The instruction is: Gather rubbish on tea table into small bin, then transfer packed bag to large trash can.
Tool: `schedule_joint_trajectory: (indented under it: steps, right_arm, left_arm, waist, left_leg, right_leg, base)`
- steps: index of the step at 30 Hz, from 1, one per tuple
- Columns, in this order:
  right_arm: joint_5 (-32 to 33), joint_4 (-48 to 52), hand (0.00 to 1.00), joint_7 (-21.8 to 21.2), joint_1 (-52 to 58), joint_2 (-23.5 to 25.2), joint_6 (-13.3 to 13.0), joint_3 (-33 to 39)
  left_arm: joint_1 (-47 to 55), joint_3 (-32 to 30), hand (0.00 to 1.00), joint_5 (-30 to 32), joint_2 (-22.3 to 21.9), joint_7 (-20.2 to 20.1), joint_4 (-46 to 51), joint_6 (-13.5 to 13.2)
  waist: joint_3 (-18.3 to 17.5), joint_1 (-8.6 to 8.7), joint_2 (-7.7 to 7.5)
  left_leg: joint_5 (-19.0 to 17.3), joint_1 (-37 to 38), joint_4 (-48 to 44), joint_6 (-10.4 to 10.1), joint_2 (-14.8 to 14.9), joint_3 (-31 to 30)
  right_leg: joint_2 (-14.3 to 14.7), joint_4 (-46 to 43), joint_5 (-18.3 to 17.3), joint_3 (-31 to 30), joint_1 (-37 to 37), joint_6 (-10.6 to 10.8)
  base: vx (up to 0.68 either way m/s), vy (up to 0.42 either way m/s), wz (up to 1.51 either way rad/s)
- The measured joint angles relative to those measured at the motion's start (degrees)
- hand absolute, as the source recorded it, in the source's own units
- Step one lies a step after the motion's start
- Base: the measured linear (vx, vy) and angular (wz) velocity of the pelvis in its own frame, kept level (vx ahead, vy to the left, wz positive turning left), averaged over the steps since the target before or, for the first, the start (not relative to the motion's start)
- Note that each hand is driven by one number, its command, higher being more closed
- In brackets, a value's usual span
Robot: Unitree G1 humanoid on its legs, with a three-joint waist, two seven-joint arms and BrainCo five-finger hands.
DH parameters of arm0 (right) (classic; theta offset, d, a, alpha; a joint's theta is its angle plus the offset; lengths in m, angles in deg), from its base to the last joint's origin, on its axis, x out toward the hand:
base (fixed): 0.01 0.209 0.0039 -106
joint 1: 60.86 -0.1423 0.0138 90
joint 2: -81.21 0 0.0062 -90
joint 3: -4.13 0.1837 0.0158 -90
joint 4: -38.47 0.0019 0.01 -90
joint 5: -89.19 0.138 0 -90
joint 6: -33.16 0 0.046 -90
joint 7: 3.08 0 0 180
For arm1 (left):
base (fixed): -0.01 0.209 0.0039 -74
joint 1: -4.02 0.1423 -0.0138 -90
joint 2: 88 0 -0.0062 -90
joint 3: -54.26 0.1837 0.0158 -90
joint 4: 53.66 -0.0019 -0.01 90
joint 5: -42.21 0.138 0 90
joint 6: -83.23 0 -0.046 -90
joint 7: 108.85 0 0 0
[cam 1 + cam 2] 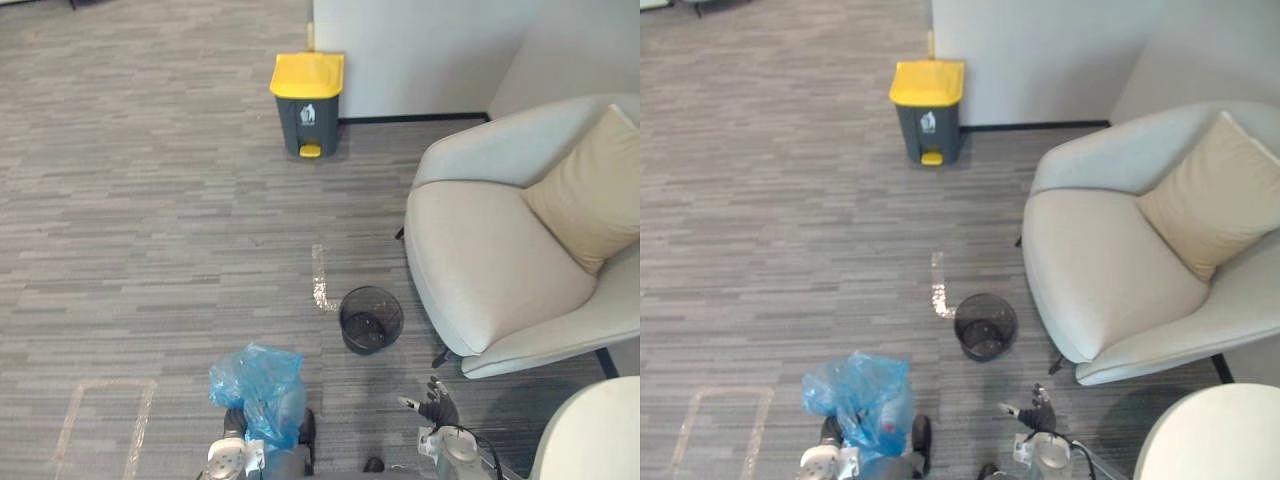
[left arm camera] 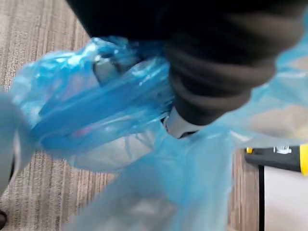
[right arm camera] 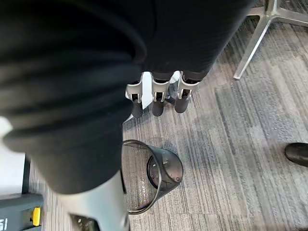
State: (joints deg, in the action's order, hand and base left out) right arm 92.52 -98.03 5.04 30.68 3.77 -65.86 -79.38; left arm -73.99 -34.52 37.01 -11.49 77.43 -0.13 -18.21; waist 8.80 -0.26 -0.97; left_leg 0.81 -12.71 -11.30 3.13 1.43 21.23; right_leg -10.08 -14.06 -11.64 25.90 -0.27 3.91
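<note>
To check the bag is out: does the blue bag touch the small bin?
Apart. The left eye view shows bare carpet between the blue bag and the small bin.

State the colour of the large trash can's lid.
Yellow lid; clearest in the left eye view.

Thin, crinkled, translucent plastic bag point(image 1: 258, 385) at six o'clock. Black metal mesh bin point(image 1: 370, 318) at centre. Smooth matt plastic trash can point(image 1: 307, 103) at twelve o'clock.
</note>
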Motion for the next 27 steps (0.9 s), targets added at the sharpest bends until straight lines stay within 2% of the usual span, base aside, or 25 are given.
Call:
schedule_joint_trajectory:
  steps: [2, 3, 4, 5, 6, 8, 9, 11, 12, 13, 14, 15, 16, 17, 18, 19, 20, 21, 22, 23, 24, 25, 26, 27]
  right_arm:
    - [-0.78, 0.67, 0.0, -0.02, -0.06, 0.4, -0.11, -0.24]
    - [-1.04, 0.6, 0.0, -0.01, -0.28, 0.75, -0.06, -0.17]
    - [-1.07, 0.6, 0.0, 0.01, -0.26, 0.81, -0.03, -0.18]
    - [-1.05, 0.68, 0.0, 0.45, -0.38, 0.86, 0.34, -0.17]
    - [-1.06, 0.67, 0.0, 0.54, 0.12, 0.78, 0.51, -0.16]
    - [-1.0, 0.56, 0.0, 0.77, 1.38, 0.61, 1.04, -0.17]
    - [-0.99, 0.59, 0.0, 0.89, 1.35, 0.94, 1.18, -0.29]
    - [-1.0, 0.36, 0.0, 0.87, 1.37, 1.24, 1.26, -0.74]
    - [-1.03, 0.32, 0.0, 0.82, 1.39, 1.19, 1.43, -0.85]
    - [-1.08, 0.33, 0.0, 0.76, 1.47, 1.08, 1.53, -1.3]
    - [-1.08, 0.34, 0.0, 0.77, 1.56, 0.98, 1.56, -1.74]
    - [-1.13, 0.37, 0.0, 0.59, 1.3, 1.03, 1.62, -2.73]
    - [-1.13, 0.3, 0.0, 0.26, 1.12, 1.11, 1.73, -4.07]
    - [-1.17, 0.36, 0.0, 0.11, 1.66, 1.18, 1.71, -4.6]
    - [-1.21, 0.91, 0.0, -0.24, 1.86, 1.63, 1.23, -5.06]
    - [-1.18, 0.55, 0.0, -0.41, 1.01, 1.79, 1.19, -4.96]
    - [-1.19, 0.59, 0.0, -0.51, 0.89, 1.69, 1.26, -5.01]
    - [-1.18, 0.86, 0.0, -0.53, 0.86, 1.23, 1.17, -4.99]
    - [-1.15, 0.88, 0.0, -0.5, 0.78, 0.61, 0.99, -4.93]
    - [-1.17, 0.7, 0.0, -0.46, 0.7, -0.12, 1.07, -4.92]
    - [-1.1, 0.69, 0.0, -0.46, 0.87, -0.16, 1.08, -4.86]
    - [-1.16, 0.71, 0.0, -0.49, 1.04, 0.03, 1.12, -4.82]
    - [-1.17, 0.71, 0.0, -0.5, 1.08, 0.14, 1.13, -4.99]
    - [-1.18, 0.68, 0.0, -0.72, 1.86, 0.46, 1.15, -5.18]
  left_arm:
    - [0.06, 0.05, 1.0, -0.01, 0.69, 0.11, 0.44, -0.09]
    - [-0.58, 0.7, 1.0, -0.04, 1.24, 0.16, 0.98, -0.07]
    - [-0.77, 0.9, 1.0, -0.11, 1.11, 0.17, 1.76, -0.13]
    - [-1.8, 2.2, 1.0, -0.14, 1.0, 0.15, 1.22, 0.02]
    - [-2.17, 2.81, 1.0, -0.14, 0.92, 0.1, 1.21, 0.0]
    - [-3.66, 4.52, 1.0, -0.13, 0.83, 0.04, 1.17, -0.15]
    - [-4.06, 4.55, 1.0, -0.14, 1.02, 0.09, 1.16, -0.22]
    - [-4.34, 5.0, 1.0, -0.14, 1.34, 0.05, 1.16, -0.2]
    - [-3.66, 5.53, 1.0, -0.1, 1.37, -0.02, 1.09, -0.13]
    - [-2.73, 6.63, 1.0, 0.04, 1.75, -0.06, 1.09, -0.09]
    - [-2.36, 7.12, 1.0, 0.1, 1.92, -0.08, 1.1, -0.04]
    - [-2.11, 8.02, 1.0, 0.3, 2.55, -0.27, 1.07, 0.35]
    - [-2.27, 9.03, 1.0, 0.64, 3.42, -0.3, 1.06, 0.68]
    - [-2.27, 8.84, 1.0, 0.68, 3.44, -0.29, 1.14, 0.62]
    - [-2.6, 8.88, 1.0, 0.7, 3.9, -0.21, 1.73, 0.41]
    - [-3.91, 8.82, 1.0, 0.82, 3.81, -0.21, 1.28, 0.79]
    - [-4.26, 8.94, 1.0, 1.02, 3.82, -0.24, 1.17, 0.9]
    - [-4.84, 9.35, 1.0, 1.39, 3.61, -0.29, 1.15, 0.88]
    - [-5.45, 10.05, 1.0, 1.67, 3.26, -0.31, 1.15, 0.87]
    - [-6.56, 10.19, 1.0, 1.71, 2.87, -0.42, 1.15, 0.8]
    - [-6.83, 10.19, 1.0, 1.7, 2.9, -0.41, 1.16, 0.68]
    - [-6.76, 10.1, 1.0, 1.74, 3.44, -0.35, 1.17, 0.44]
    - [-6.64, 9.98, 1.0, 1.77, 3.74, -0.35, 1.16, 0.45]
    - [-5.25, 9.83, 1.0, 1.72, 4.58, -0.14, 1.3, 0.44]
  waist:
    - [-0.42, -0.18, -0.66]
    - [-0.87, 0.41, -1.15]
    - [-1.1, 0.61, -0.78]
    - [-0.92, 1.32, 0.09]
    - [-1.01, 1.57, 0.15]
    - [-1.24, 2.07, 0.77]
    - [-1.29, 2.1, 0.58]
    - [-0.93, 2.14, 0.33]
    - [-0.84, 1.82, 0.32]
    - [-0.47, 1.32, -0.06]
    - [0.02, 1.28, -0.13]
    - [0.8, 1.27, 0.24]
    - [1.06, 1.77, 0.69]
    - [1.15, 2.46, 0.4]
    - [1.48, 3.23, 0.23]
    - [2.62, 3.19, 0.27]
    - [2.66, 3.3, -0.01]
    - [2.67, 4.01, 0.05]
    - [2.87, 4.6, 1.05]
    - [3.39, 5.23, 1.99]
    - [3.39, 5.38, 2.0]
    - [3.43, 5.58, 2.08]
    - [3.28, 5.68, 1.82]
    - [2.6, 6.1, 0.72]
  left_leg:
    - [-0.01, 1.18, 0.66, -0.04, -1.3, 0.38]
    - [-1.91, 2.03, 3.26, 0.39, -1.8, 2.49]
    - [-7.24, 2.42, 2.31, 1.33, 0.36, 8.58]
    - [-9.75, 1.85, -3.17, 1.71, 4.01, 15.5]
    - [-10.07, 1.52, -4.71, 0.94, 5.16, 16.52]
    - [-11.03, 0.45, -7.45, 0.72, 4.34, 14.7]
    - [-11.49, -0.39, -8.43, 0.76, 3.76, 13.17]
    - [-15.29, -1.13, -10.35, 1.5, 3.0, 10.51]
    - [-16.91, -0.72, -11.35, 1.95, 2.36, 9.45]
    - [-18.15, 0.9, -11.27, 2.58, 1.0, 9.02]
    - [-18.51, 1.74, -11.07, 2.87, 0.42, 8.61]
    - [-18.74, 3.21, -9.77, 3.05, -0.58, 7.48]
    - [-19.29, 5.98, -4.89, 2.06, -1.84, 6.58]
    - [-20.83, 7.39, -3.69, -0.24, -1.7, 7.65]
    - [-21.76, 7.58, -8.56, 2.95, 0.24, 6.88]
    - [-21.24, 10.09, -6.18, 0.71, -1.74, 4.76]
    - [-21.13, 11.17, -4.67, 0.78, -2.81, 4.55]
    - [-20.88, 12.92, -2.95, 1.14, -3.61, 3.6]
    - [-20.86, 14.64, -1.54, 1.37, -4.16, 1.7]
    - [-20.87, 17.06, 0.18, 1.34, -4.37, -1.76]
    - [-20.96, 18.02, 0.95, 1.18, -4.47, -3.31]
    - [-21.89, 20.58, 1.39, -0.52, -4.58, -6.7]
    - [-22.31, 21.23, 0.69, -1.27, -4.58, -7.69]
    - [-23.7, 21.93, -3.85, -3.77, -4.52, -8.9]
  right_leg:
    - [-1.01, 3.17, 2.36, -0.9, 0.54, -0.71]
    - [-2.4, 3.57, 2.05, 0.74, 1.41, 0.35]
    - [-2.12, 3.76, 1.67, 2.47, 1.41, 0.84]
    - [-2.56, 3.26, 1.42, 4.95, 2.37, 1.3]
    - [-2.67, 3.09, 1.41, 6.06, 2.73, 1.31]
    - [-3.72, 2.55, 1.58, 8.79, 4.48, 2.33]
    - [-4.37, 1.12, 1.61, 9.98, 4.26, 2.76]
    - [-6.39, -4.59, 1.39, 11.65, 3.9, 3.38]
    - [-8.61, -10.98, 1.37, 11.16, 2.58, 3.5]
    - [-12.44, -21.18, 3.15, 8.6, -0.74, 1.77]
    - [-13.51, -25.84, 4.43, 6.35, -2.93, -1.78]
    - [-12.32, -34.46, 3.82, -0.85, -7.93, -6.02]
    - [-6.58, -39.44, 1.42, -8.43, -12.96, -2.67]
    - [-4.86, -39.52, 0.3, -9.73, -14.5, -1.78]
    - [-3.33, -39.47, -1.23, -9.25, -17.86, -1.09]
    - [-2.06, -36.01, -2.79, -8.9, -21.53, 0.26]
    - [-1.75, -32.89, -2.77, -8.7, -22.4, 0.21]
    - [-0.2, -26.6, -2.51, -7.63, -23.84, -0.14]
    - [1.7, -20.62, -1.42, -6.55, -25.49, -0.26]
    - [3.8, -11.36, 2.48, -5.51, -26.19, -0.34]
    - [4.51, -8.35, 4.23, -5.38, -26.16, -0.5]
    - [5.74, -7.21, 7.77, -6.17, -27.69, -3.31]
    - [5.89, -8.15, 8.77, -5.95, -27.98, -4.75]
    - [6.78, -8.54, 11.9, -4.9, -27.65, -9.99]
  base:
    - [-0.01, 0.144, 0.1]
    - [-0.02, 0.114, 0.15]
    - [0.04, 0.171, 0.49]
    - [0.07, 0.117, 0.52]
    - [0.08, 0.118, 0.78]
    - [0.05, 0.159, 0.72]
    - [0.05, 0.218, 0.79]
    - [0.07, 0.263, 0.7]
    - [0.09, 0.318, 0.46]
    - [0.09, 0.268, 0.3]
    - [0.11, 0.26, 0.24]
    - [0.14, 0.229, 0.43]
    - [0.18, 0.208, 0.55]
    - [0.31, 0.136, 0.7]
    - [0.49, 0.015, 0.57]
    - [0.42, -0.015, 0.51]
    - [0.41, -0.001, 0.46]
    - [0.26, 0.061, 0.61]
    - [0.58, 0.135, 1.12]
    - [0.53, 0.11, 1.16]
    - [0.84, 0.099, 1.5]
    - [0.52, 0.025, 1.12]
    - [0.86, -0.059, 1.4]
    - [0.46, -0.068, 0.82]
